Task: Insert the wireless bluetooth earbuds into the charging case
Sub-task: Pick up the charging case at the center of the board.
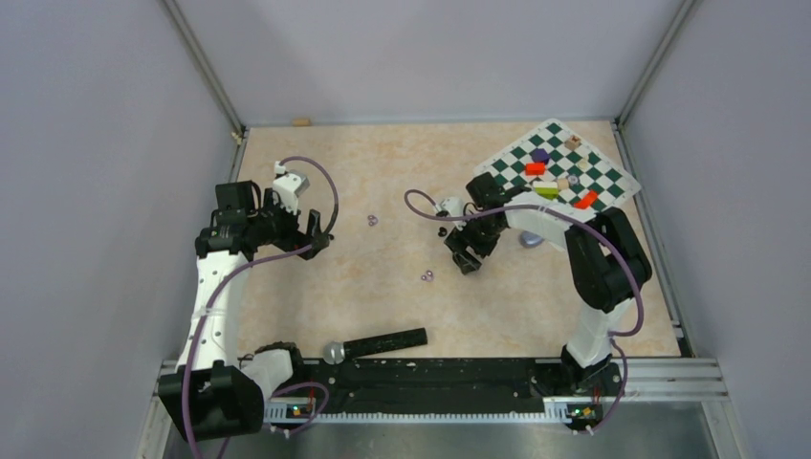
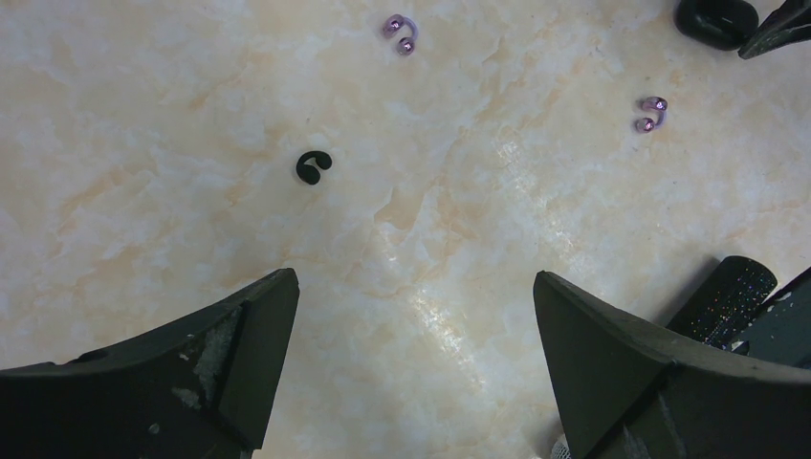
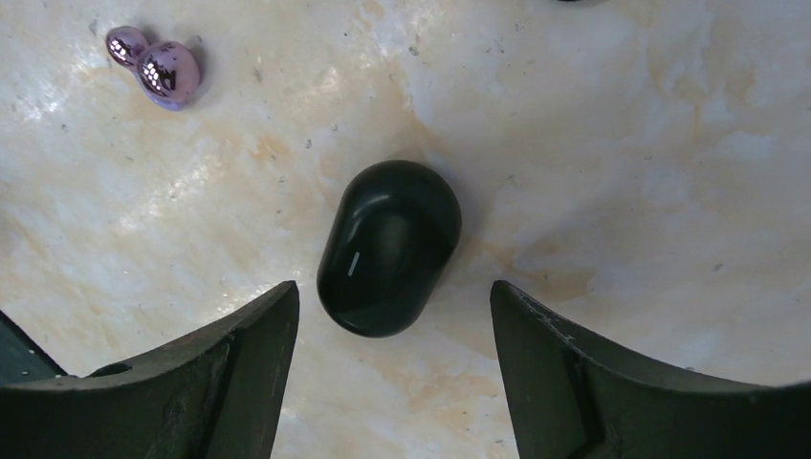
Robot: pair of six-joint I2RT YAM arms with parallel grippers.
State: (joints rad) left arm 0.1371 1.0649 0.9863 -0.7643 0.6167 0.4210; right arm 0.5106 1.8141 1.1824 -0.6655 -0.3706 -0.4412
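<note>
A closed glossy black charging case (image 3: 390, 247) lies on the marbled table. My right gripper (image 3: 392, 298) is open just short of it, one finger on each side of its near end, touching nothing. One lilac earbud (image 3: 158, 65) lies to the case's upper left. In the left wrist view a black earbud (image 2: 313, 166) and two lilac earbuds (image 2: 401, 32) (image 2: 651, 113) lie apart on the table, with the black case (image 2: 717, 21) at the top right. My left gripper (image 2: 413, 277) is open and empty above bare table. From above, the lilac earbuds (image 1: 372, 221) (image 1: 427, 276) lie between both grippers.
A green-and-white chessboard (image 1: 516, 153) with coloured blocks lies at the back right. A grey oval case (image 1: 531, 239) sits beside the right arm. A black microphone (image 1: 378, 344) lies along the near edge. Walls enclose the table on three sides.
</note>
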